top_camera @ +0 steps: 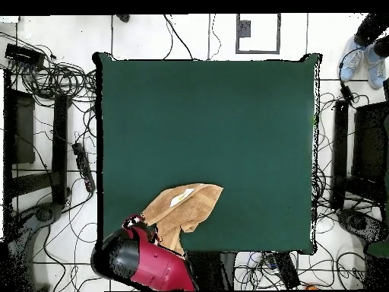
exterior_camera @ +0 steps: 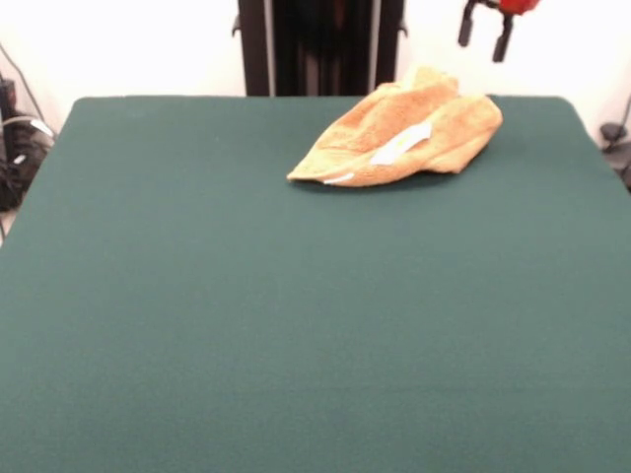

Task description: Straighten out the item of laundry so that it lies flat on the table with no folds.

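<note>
The orange-tan towel [exterior_camera: 404,138] lies crumpled and folded over itself at the far side of the dark green table [exterior_camera: 246,325], right of centre, close to the pedestal. Its white label [exterior_camera: 399,146] faces up. My gripper [exterior_camera: 484,35] hangs above and behind the towel's right end, at the top edge of the front view. Its two dark fingers are spread apart with nothing between them. In the overhead view the towel [top_camera: 182,212] lies near the table's [top_camera: 213,122] bottom edge at the left. The red and black arm [top_camera: 144,260] stands just below and left of it.
The black pedestal [exterior_camera: 320,44] stands behind the table's far edge. Cables [top_camera: 61,84] and equipment lie on the floor round the table. A person's shoes [top_camera: 363,59] show at the top right of the overhead view.
</note>
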### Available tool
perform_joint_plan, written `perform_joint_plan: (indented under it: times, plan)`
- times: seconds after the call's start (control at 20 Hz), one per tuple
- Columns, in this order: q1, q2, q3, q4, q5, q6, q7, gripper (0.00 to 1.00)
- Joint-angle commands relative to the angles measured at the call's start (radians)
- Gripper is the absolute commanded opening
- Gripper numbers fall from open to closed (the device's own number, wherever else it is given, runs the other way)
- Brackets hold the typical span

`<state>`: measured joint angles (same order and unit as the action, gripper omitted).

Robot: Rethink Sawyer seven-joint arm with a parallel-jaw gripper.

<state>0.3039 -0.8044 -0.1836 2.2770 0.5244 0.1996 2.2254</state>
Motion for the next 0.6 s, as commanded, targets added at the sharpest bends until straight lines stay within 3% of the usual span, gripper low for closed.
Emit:
perform_joint_plan:
  times: [0.05, 0.3, 0.6]
  plan:
    - [0.015, 0.064, 0.069, -0.097, 0.009, -0.015, 0.167, 1.00]
    - [-0.058, 0.092, 0.138, -0.095, -0.011, -0.091, 0.137, 1.00]
    - [-0.104, 0.139, 0.221, -0.080, -0.023, -0.207, 0.180, 1.00]
